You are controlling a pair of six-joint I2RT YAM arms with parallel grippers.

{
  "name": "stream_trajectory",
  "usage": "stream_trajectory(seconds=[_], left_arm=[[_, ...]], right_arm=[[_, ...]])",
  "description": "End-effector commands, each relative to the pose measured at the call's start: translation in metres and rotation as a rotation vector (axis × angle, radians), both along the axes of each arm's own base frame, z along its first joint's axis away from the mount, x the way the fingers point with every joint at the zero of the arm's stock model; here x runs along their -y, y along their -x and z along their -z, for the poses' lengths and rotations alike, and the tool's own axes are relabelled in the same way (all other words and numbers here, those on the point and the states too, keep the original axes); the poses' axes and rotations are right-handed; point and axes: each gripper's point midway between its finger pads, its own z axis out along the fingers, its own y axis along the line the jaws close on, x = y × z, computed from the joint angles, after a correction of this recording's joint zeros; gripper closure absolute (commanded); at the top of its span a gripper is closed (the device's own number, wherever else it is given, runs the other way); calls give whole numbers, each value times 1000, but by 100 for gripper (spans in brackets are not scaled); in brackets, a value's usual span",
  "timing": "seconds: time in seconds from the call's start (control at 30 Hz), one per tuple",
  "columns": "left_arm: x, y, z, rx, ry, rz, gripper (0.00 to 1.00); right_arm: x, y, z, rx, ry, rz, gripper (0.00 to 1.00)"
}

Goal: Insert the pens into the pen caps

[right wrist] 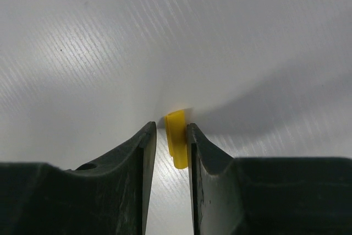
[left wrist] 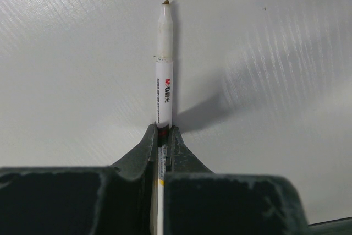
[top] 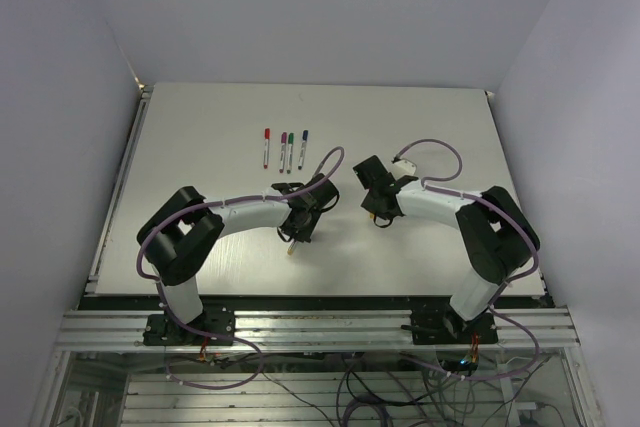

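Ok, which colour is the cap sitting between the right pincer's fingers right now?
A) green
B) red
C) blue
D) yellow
D: the right wrist view shows a yellow cap between the fingers of the right pincer, lying against one finger with a gap to the other.

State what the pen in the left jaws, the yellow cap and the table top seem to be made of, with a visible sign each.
The pen: likely plastic, smooth white barrel with soft sheen and printed label.
The yellow cap: plastic, evenly coloured with a moulded look.
The table top: white sheet with fine parallel ridges, perhaps corrugated plastic board; mostly matte.
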Motion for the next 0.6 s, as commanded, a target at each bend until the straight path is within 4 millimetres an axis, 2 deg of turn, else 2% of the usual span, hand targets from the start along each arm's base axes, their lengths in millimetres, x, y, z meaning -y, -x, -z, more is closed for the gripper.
stream_trajectory(seconds=[0.0,0.1,0.23,0.4,0.57], left_arm=[[5,-2,1,-12,32,-3,93],[6,-1,0,-13,39,1,93],[7,-1,0,-18,44,6,93],[9,-3,-4,-2,51,10,93],[18,-14,-17,51,98,9,93]], right_arm=[[35,57,52,-240,134,2,72],[38,62,56,-258,146,-2,78],[40,67,59,-269,146,-22,100],[35,59,49,-209,118,-55,100],[31,32,19,-68,117,-73,100]])
